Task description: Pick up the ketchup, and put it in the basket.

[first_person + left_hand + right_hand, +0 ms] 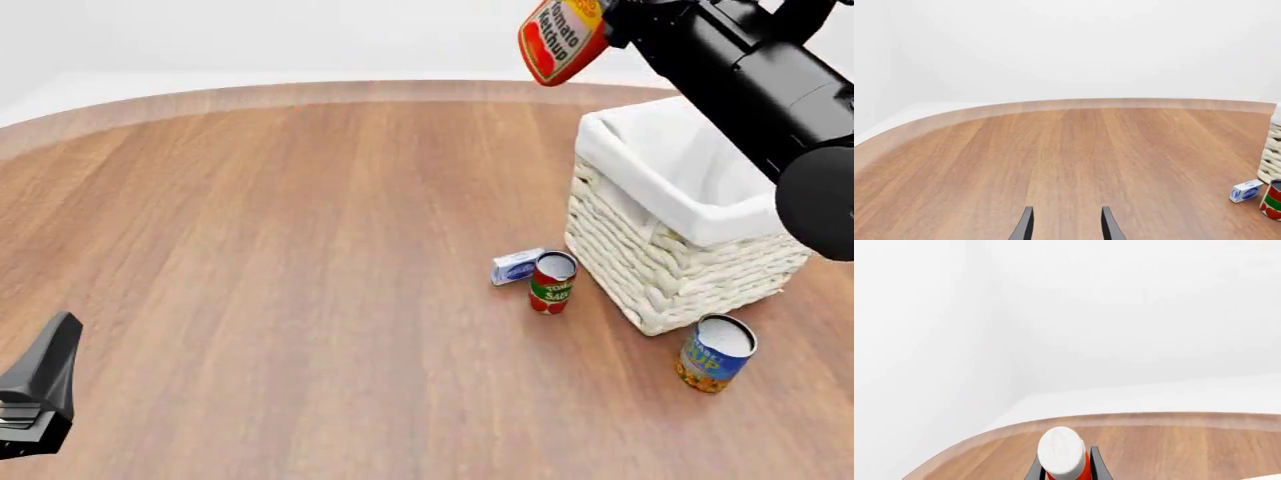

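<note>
The ketchup [558, 40], a red bottle with a yellow-edged label, hangs tilted high in the air, over the table just off the far left corner of the basket [667, 270]. My right gripper [609, 22] is shut on its cap end. In the right wrist view the white cap [1061, 449] sits between my fingers [1095, 465]. The cream wicker basket with a white liner stands at the right of the table. Its edge shows in the left wrist view [1272, 160]. My left gripper [1066, 226] is open and empty, low at the near left [40, 390].
A small red-and-green tomato sauce can [551, 282] and a little white-and-blue box [517, 266] stand just left of the basket; both show in the left wrist view [1273, 200] [1245, 191]. A blue-and-yellow can [715, 354] stands at the basket's near corner.
</note>
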Robot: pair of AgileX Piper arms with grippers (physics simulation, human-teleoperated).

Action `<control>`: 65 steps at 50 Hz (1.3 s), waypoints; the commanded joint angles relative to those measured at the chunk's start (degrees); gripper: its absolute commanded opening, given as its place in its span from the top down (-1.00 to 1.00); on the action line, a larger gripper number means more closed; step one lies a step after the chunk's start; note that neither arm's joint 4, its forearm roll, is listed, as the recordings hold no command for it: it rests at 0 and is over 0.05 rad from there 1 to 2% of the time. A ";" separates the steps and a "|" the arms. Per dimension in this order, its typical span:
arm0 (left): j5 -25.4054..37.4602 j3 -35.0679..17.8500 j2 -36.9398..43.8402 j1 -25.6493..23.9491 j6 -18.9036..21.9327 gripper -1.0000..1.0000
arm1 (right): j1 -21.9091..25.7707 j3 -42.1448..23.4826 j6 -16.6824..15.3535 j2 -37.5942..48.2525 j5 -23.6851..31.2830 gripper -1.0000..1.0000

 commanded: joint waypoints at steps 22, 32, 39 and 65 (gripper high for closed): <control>0.00 0.00 0.00 0.00 0.00 -1.00 | -13.27 3.59 -0.80 -6.77 2.47 1.00; 0.00 0.00 0.00 0.00 0.00 -1.00 | -16.26 3.69 -2.56 -7.64 4.81 1.00; 0.00 0.00 0.00 0.00 0.00 -1.00 | -18.26 4.67 -2.96 -8.34 5.43 1.00; 0.00 0.00 0.00 0.00 0.00 -1.00 | -23.91 7.21 -4.41 -5.31 4.34 1.00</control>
